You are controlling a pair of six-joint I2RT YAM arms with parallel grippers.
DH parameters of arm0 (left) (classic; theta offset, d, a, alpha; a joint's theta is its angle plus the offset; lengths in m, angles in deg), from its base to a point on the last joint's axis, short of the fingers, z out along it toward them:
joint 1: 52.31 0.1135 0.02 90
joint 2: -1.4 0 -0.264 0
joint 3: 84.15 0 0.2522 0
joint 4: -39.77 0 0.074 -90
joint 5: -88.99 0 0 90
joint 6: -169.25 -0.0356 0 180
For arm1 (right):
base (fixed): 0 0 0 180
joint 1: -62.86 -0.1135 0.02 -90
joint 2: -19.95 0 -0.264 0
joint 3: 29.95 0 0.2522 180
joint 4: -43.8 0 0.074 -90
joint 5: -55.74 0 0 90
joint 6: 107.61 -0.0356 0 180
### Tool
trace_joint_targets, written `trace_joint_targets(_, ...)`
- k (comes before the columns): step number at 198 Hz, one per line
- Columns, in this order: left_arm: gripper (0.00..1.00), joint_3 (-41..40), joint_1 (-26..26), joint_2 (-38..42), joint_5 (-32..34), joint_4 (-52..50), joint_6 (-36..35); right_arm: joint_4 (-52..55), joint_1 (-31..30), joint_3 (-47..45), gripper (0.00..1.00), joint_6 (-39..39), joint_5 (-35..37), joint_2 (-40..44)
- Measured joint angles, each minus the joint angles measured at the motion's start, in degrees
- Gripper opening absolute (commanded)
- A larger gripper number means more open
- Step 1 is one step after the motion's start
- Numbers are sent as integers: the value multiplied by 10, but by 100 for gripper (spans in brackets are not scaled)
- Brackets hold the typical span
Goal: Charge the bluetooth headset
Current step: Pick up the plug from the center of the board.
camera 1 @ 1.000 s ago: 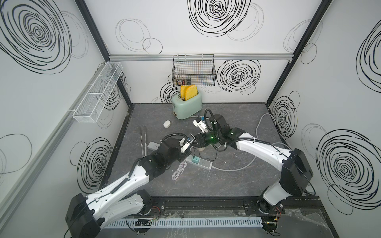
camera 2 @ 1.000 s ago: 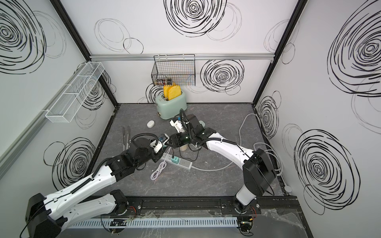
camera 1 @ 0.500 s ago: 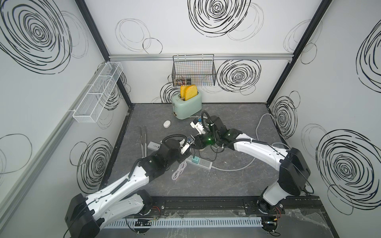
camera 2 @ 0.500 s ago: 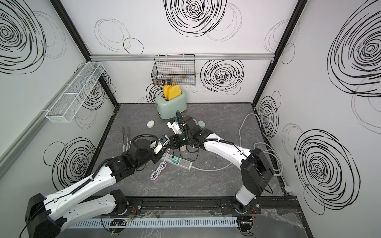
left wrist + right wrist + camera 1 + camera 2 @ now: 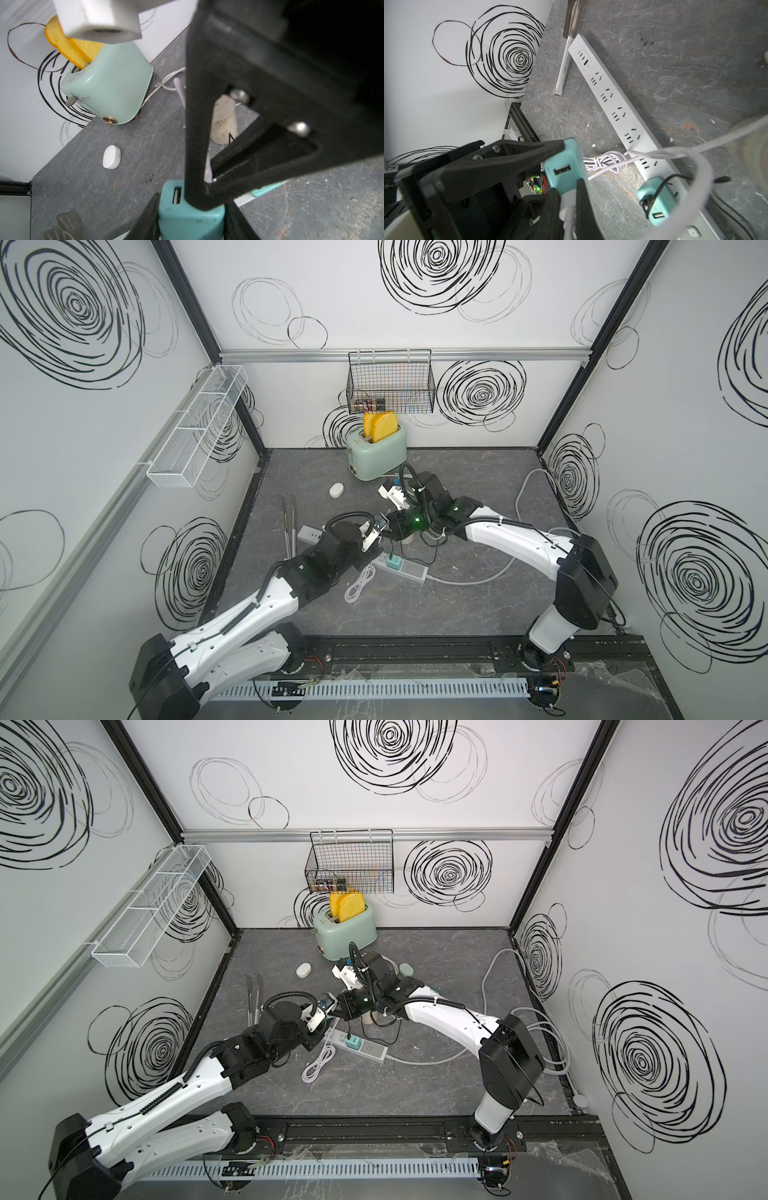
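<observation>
The left gripper (image 5: 192, 204) is clamping a teal charger block (image 5: 187, 224) between its two black fingers at the bottom centre of the left wrist view. Its jaws are standing apart only by the block's width, and one USB slot on the block is showing empty.

At the bottom centre of the right wrist view, the right gripper (image 5: 568, 187) is pinching a white USB plug (image 5: 566, 204) with its jaws nearly together. The plug's tip is meeting the block's lower port (whether it is seated I cannot tell). The white cable (image 5: 695, 149) is looping across the right of that frame towards a coil (image 5: 606, 164) lying against the white power strip (image 5: 612, 104). A band on the coil is carrying dark letters that are too blurred to read. A small mark is showing by the strip's USB ports at upper centre, and it is too small to read. At lower right a second teal charger (image 5: 658, 199) is sitting plugged into the strip.

In both top views the two grippers are meeting at mid-frame, above the strip. The white oval case (image 5: 336, 490) is lying on the grey floor (image 5: 457, 472), left of centre. It is near the mint toaster (image 5: 376, 456) and well apart from both grippers; whether it is holding the headset I cannot tell.
</observation>
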Motion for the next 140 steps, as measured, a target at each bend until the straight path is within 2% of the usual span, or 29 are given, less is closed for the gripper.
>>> trace_joint_targets(17, 71, 0, 0, 10, -2, 12, 9, 7, 7, 15, 0, 2, 1, -5)
trace_joint_targets(31, 76, 1, 0, 23, -7, 20, 17, 11, 16, 28, 0, 7, 2, -10)
trace_joint_targets(65, 77, 33, 17, 34, -26, 1, 37, 28, 37, 77, 0, 36, 5, -24)
trace_joint_targets(113, 77, 64, 136, 51, -109, -33, 116, 45, 76, 178, 0, 69, 1, -69)
trace_joint_targets(140, 76, 89, 174, 40, -143, -64, 148, 58, 94, 264, 0, 71, -1, -99)
